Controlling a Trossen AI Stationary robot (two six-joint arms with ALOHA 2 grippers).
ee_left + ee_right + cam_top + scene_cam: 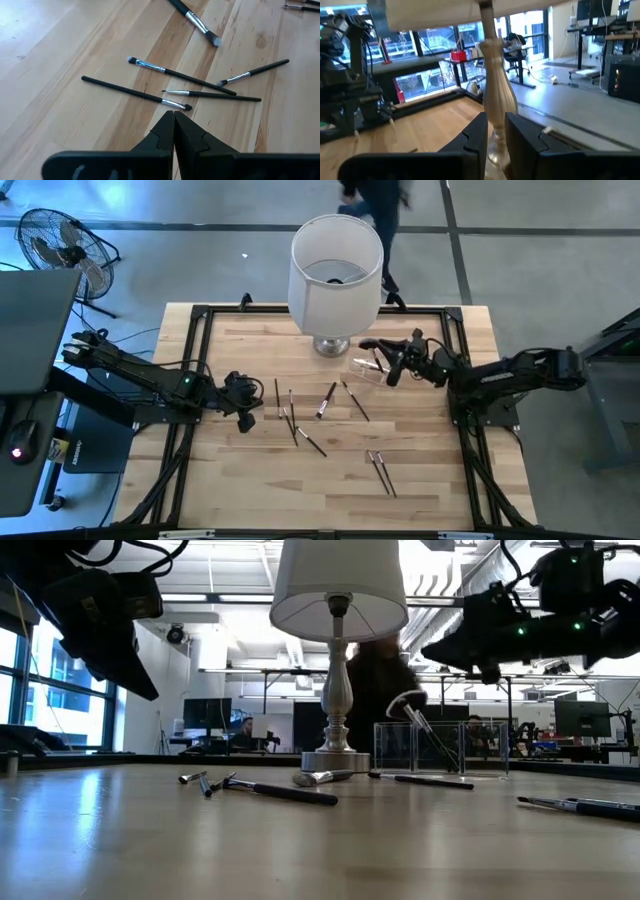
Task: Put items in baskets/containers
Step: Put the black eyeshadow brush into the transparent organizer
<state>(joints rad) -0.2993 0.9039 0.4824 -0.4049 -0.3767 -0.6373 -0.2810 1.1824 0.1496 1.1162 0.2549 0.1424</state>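
Note:
Several thin makeup brushes [292,412] lie flat and scattered on the wooden table, two of them near the front right [381,471]. The larger brush with a silver ferrule [327,401] lies mid-table. The clear plastic holder [366,370] stands beside the lamp base, and one brush [432,740] leans inside it. My right gripper [381,361] hovers above the holder, slightly open and empty. My left gripper [174,116] is shut and empty, raised above the left group of brushes [175,77].
A white-shaded lamp [335,275] on a silver base [336,758] stands at the table's far middle, right next to the holder and close in front of my right gripper [495,120]. A black frame [200,315] borders the table. Bare wood lies along the near edge.

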